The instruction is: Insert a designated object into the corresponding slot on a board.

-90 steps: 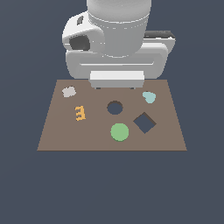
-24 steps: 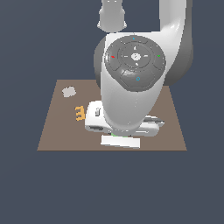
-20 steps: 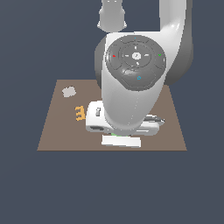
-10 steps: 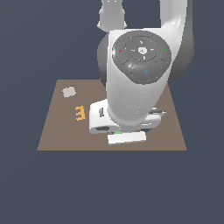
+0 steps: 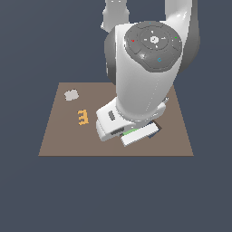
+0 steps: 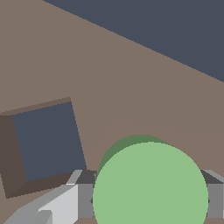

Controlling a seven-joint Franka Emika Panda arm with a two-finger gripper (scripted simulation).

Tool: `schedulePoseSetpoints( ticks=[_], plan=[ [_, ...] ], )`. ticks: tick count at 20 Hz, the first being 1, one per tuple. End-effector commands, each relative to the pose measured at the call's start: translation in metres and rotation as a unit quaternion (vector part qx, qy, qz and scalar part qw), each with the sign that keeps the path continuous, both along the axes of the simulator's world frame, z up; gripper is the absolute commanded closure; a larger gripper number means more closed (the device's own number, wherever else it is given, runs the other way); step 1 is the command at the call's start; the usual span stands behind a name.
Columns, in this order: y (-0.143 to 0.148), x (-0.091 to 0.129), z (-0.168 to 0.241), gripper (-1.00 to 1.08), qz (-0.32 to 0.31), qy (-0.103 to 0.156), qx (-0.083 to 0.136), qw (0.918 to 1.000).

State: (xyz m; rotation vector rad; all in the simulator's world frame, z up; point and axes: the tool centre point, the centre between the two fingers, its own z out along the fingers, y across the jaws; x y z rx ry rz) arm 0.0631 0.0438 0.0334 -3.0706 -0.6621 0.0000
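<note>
The end effector [image 6: 144,201] grips the flat round green disc [image 6: 150,186] by its edges, lifted just above the flat brown board [image 6: 131,87] beside the square hole [image 6: 46,140], ready to carry.

green disc [image 6: 150,183] between fingers [image 6: 57,205], square hole [image 6: 46,140]

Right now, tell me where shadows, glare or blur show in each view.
Exterior view: flat, even light, no glare, slightly soft edges; the arm hides part of the board. Wrist view: sharp; a darker green patch, the disc's own shaded side, shows behind its top face; the square hole has shaded inner walls.
</note>
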Motion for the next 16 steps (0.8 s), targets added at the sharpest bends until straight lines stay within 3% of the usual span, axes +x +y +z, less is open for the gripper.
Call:
schedulePoseSetpoints(
  ticks=[1,4,8,12,16],
  plan=[
    [0.002,-0.006,0.001,1.08,0.052,0.000,0.000,0.9987],
    [0.003,-0.015,0.002,1.08,0.116,0.000,0.000,0.9933],
    [0.002,-0.026,0.003,1.08,0.199,0.000,0.000,0.9800],
    [0.000,-0.037,0.004,1.08,0.279,0.000,0.000,0.9602],
    [-0.004,-0.047,0.004,1.08,0.356,0.000,0.000,0.9343]
  ],
)
